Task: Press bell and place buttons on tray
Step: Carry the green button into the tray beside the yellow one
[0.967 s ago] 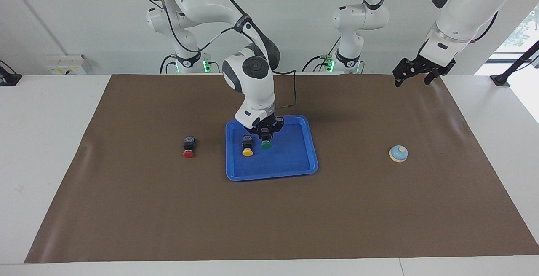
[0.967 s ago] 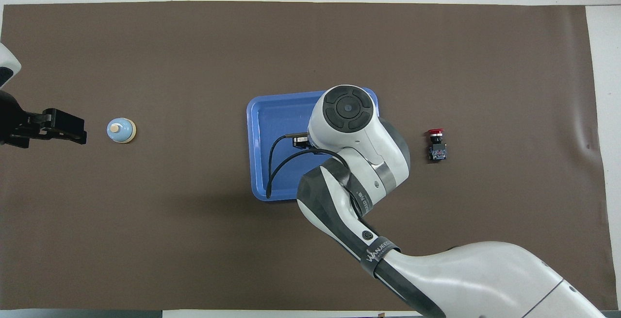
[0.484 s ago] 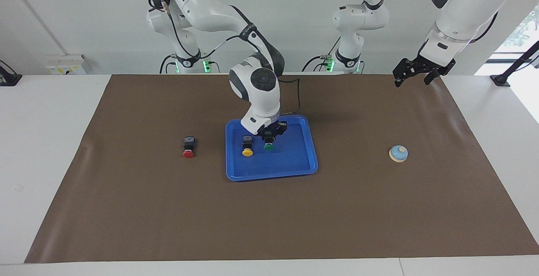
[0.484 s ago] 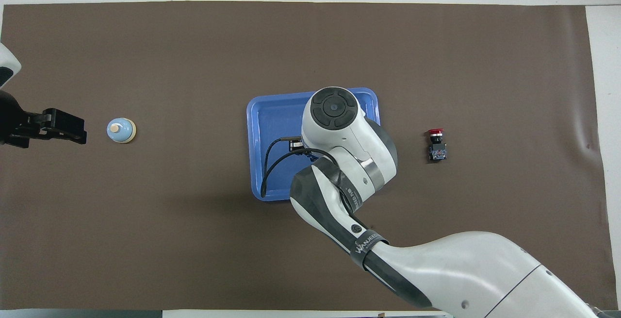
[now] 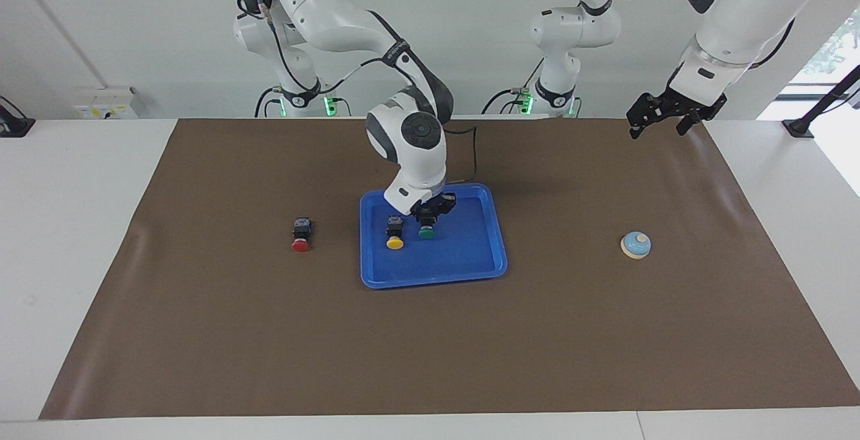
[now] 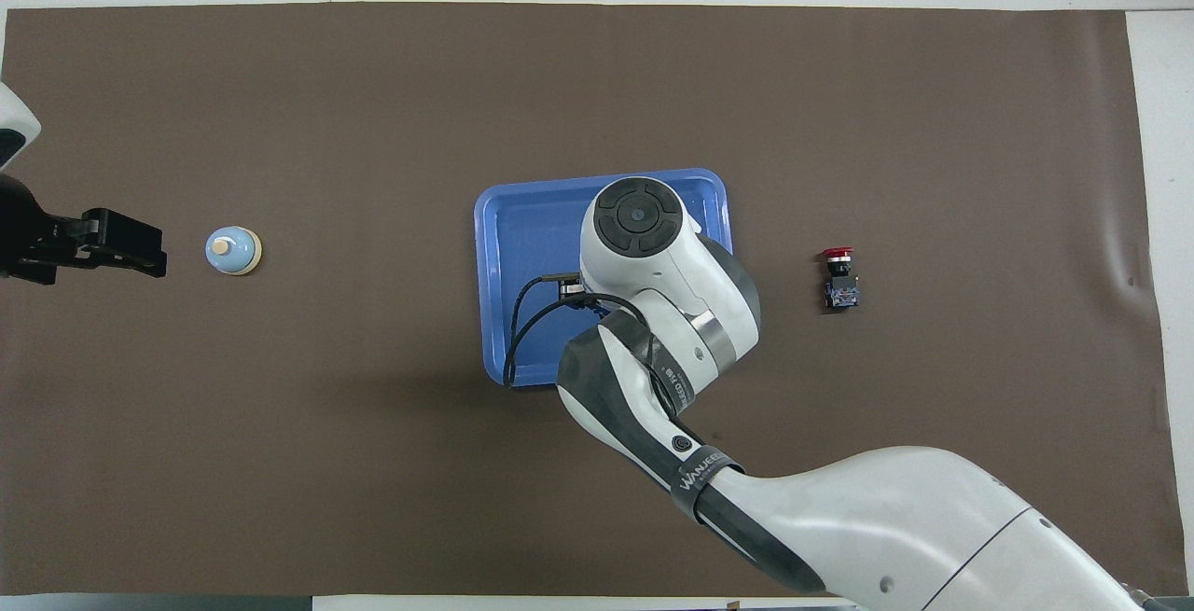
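The blue tray [image 5: 463,252] lies mid-mat and also shows in the overhead view [image 6: 532,238]. In it lie the yellow button [image 5: 394,239] and, beside it, the green button [image 5: 426,230]. My right gripper [image 5: 430,215] is low in the tray, right at the green button's black body. In the overhead view the right arm hides both buttons. The red button [image 5: 302,238] [image 6: 839,280] lies on the mat toward the right arm's end. The light-blue bell [image 5: 635,245] [image 6: 232,250] stands toward the left arm's end. My left gripper [image 5: 658,124] [image 6: 140,252] waits raised and open, apart from the bell.
A brown mat [image 5: 269,332] covers most of the white table [image 5: 67,225]. The right arm's wrist and a looping black cable [image 6: 518,331] hang over the tray.
My right gripper has come down with the green button, which now rests on the tray beside the yellow one; the wrist has shifted slightly. The left arm has not moved.
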Robot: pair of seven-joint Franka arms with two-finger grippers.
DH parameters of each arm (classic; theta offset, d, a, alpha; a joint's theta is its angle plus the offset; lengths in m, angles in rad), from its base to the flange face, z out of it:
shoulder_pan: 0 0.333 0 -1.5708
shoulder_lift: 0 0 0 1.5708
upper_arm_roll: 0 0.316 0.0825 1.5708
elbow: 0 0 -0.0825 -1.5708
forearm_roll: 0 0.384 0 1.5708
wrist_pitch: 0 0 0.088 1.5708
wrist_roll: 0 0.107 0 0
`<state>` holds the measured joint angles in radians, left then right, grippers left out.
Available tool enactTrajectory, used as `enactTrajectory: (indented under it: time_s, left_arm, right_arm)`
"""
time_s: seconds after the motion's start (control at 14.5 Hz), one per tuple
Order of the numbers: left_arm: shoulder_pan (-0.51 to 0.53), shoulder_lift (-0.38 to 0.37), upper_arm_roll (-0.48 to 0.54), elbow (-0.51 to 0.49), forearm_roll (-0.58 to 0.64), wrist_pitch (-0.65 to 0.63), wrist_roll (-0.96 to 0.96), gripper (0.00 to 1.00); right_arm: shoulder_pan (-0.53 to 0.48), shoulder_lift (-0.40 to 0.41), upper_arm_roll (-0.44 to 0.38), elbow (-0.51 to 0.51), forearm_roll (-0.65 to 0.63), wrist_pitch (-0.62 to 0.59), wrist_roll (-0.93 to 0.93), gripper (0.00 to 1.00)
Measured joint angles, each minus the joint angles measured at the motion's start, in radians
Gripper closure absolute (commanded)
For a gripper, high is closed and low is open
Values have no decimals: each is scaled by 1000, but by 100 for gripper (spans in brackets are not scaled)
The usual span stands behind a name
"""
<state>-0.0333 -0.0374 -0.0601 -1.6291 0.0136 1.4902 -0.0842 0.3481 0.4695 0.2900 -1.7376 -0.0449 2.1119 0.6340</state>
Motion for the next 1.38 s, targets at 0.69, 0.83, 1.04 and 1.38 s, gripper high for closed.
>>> enactTrajectory:
  time_s: [0.69,0.83,1.04,1.38]
  left_arm:
    - [0,0,0,0,0,0,0,0]
    - [0,0,0,0,0,0,0,0]
    - [0,0,0,0,0,0,0,0]
    - [0,0,0,0,0,0,0,0]
  right_arm:
    - [10,-1,0,-39,0,55,4,42]
    - [10,-3,0,-40,0,56,4,5]
    - [9,-5,-2,-39,-7,46,4,0]
    - [-65,-94,-14,-11,-38,-70,-24,0]
